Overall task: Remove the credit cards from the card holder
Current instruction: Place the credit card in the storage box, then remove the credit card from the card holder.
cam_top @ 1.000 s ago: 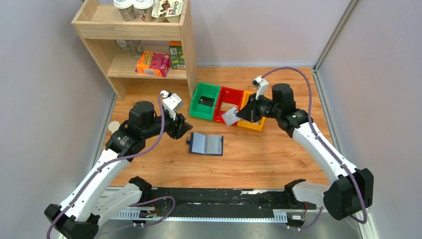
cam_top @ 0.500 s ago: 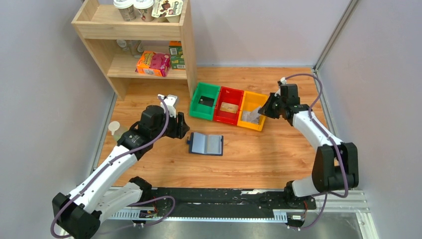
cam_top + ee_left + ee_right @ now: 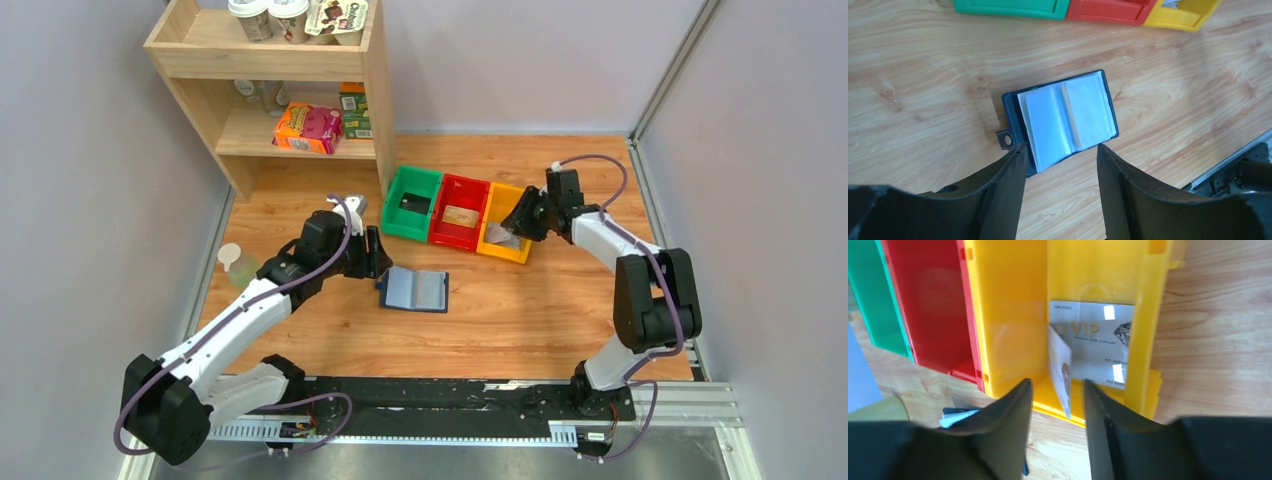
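Observation:
The card holder lies open on the wooden floor, dark navy with pale blue pockets. My left gripper hovers just left of it, open and empty. Over the yellow bin's near end my right gripper is open. A silver-white credit card stands on edge loose between its fingers. A silver VIP card lies flat in that bin. A black card lies in the green bin, a tan one in the red bin.
A wooden shelf with boxes and cups stands at the back left, close to the green bin. A small clear bottle sits by the left wall. Walls close both sides, and a black rail runs along the near edge.
The right gripper carried the silver card from over the red bin to the yellow bin and opened, letting it go. The left gripper moved closer to the card holder.

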You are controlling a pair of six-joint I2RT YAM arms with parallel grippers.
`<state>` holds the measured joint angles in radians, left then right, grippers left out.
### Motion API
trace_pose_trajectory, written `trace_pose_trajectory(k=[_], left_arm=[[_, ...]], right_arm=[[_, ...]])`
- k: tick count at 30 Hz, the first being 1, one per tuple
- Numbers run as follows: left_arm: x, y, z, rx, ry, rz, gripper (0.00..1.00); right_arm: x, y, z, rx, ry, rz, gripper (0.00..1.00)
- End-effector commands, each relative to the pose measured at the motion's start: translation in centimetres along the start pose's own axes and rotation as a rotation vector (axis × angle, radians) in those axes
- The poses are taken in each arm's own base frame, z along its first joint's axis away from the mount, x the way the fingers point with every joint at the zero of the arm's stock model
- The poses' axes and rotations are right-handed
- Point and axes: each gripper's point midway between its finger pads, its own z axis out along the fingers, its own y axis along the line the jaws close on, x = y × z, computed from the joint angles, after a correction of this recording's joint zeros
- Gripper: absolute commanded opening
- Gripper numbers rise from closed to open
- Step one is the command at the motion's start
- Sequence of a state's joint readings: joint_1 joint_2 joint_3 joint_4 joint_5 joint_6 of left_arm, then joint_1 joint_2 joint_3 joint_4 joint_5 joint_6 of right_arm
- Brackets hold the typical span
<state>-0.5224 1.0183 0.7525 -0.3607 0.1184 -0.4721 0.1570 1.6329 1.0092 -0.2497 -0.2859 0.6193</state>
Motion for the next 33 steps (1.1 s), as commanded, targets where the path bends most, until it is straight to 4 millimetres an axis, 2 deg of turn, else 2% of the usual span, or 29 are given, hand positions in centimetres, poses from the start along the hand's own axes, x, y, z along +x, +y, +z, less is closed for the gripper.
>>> trace_pose_trajectory(k=[1, 5, 8, 12, 15, 19, 21, 26, 28, 33], left_arm=[[-0.5, -1.7, 1.2, 0.076, 0.0, -0.074, 0.61], [-0.1, -2.4, 2.1, 0.104, 0.033, -0.101, 0.6], [0.1, -2.8, 2.8, 0.109, 0.05, -0.1, 0.6], [0.4, -3.5, 3.8, 0.11, 0.077, -0.094, 0.59], [0.9, -3.6, 5.0, 0.085, 0.104, -0.083, 0.58], [1.9, -3.4, 6.6, 0.072, 0.144, -0.072, 0.57], [2.8, -3.0, 7.7, 0.066, 0.173, -0.067, 0.55], [5.7, -1.1, 9.5, -0.001, 0.262, -0.079, 0.5], [6.8, -0.4, 9.8, -0.025, 0.28, -0.1, 0.43], [9.0, 0.6, 9.9, -0.06, 0.302, -0.17, 0.33]], right_arm=[[-2.4, 0.0, -1.5, 0.076, -0.087, -0.03, 0.52], [-2.5, 0.2, -4.0, 0.107, -0.139, -0.083, 0.64], [-1.5, 1.8, -5.6, 0.078, -0.156, -0.145, 0.68], [0.9, 5.3, -6.7, -0.038, -0.152, -0.214, 0.7], [4.1, 8.5, -6.7, -0.148, -0.108, -0.254, 0.7], [8.4, 11.5, -5.5, -0.257, -0.016, -0.258, 0.69], [10.1, 12.3, -4.6, -0.271, 0.02, -0.258, 0.68], [13.8, 12.7, -2.0, -0.267, 0.114, -0.246, 0.61], [15.1, 12.6, -1.0, -0.263, 0.149, -0.249, 0.56], [17.3, 11.7, 0.9, -0.241, 0.221, -0.245, 0.44]])
